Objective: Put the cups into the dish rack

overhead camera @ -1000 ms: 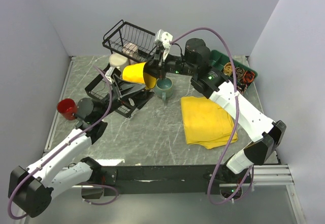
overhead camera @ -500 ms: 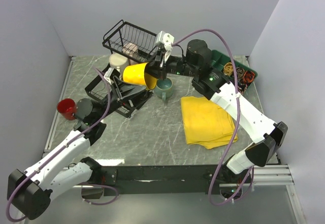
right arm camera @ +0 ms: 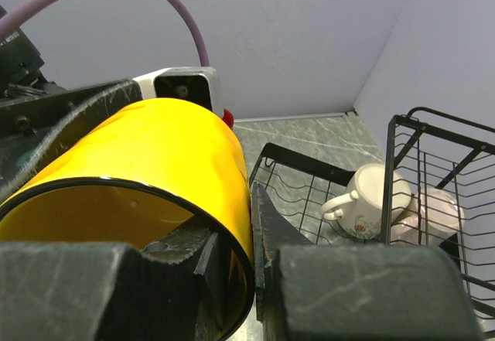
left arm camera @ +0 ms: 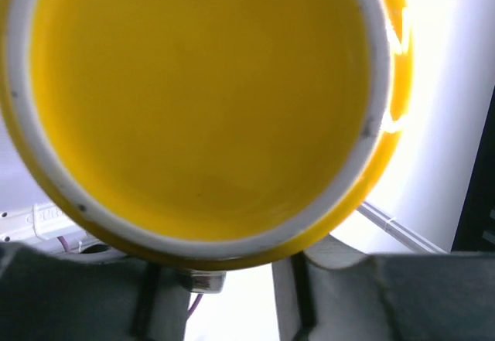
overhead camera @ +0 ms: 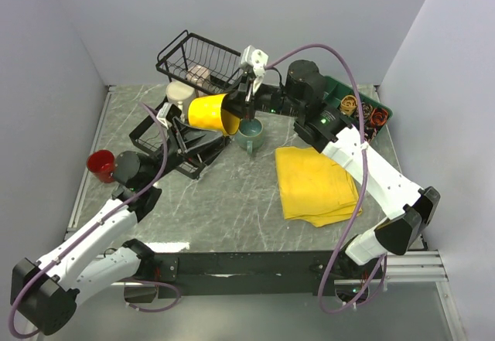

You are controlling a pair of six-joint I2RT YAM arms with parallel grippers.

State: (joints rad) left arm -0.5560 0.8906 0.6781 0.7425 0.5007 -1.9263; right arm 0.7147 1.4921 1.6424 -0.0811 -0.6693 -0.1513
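A yellow cup (overhead camera: pixel 207 113) (right arm camera: pixel 147 155) hangs on its side above the dish rack's lower tier. My right gripper (overhead camera: pixel 237 111) (right arm camera: pixel 251 225) is shut on its rim, one finger inside and one outside. My left gripper (overhead camera: pixel 170 114) (left arm camera: pixel 220 298) is at the cup's base (left arm camera: pixel 201 101), which fills its view; the jaws stand apart below it. The black wire dish rack (overhead camera: pixel 193 55) (right arm camera: pixel 433 148) holds a cream floral cup (overhead camera: pixel 180 92) (right arm camera: pixel 363 198) below and a lilac-beige cup (overhead camera: pixel 201 74) (right arm camera: pixel 437 209) beside it. A teal cup (overhead camera: pixel 250 132) and a red cup (overhead camera: pixel 100 163) stand on the table.
A folded yellow cloth (overhead camera: pixel 317 182) lies right of centre. A green compartmented tray (overhead camera: pixel 363 110) with small items sits at the back right. Grey walls close in at the left, back and right.
The right gripper has held the yellow cup nearly still. The left gripper's jaws have narrowed near the cup's base.
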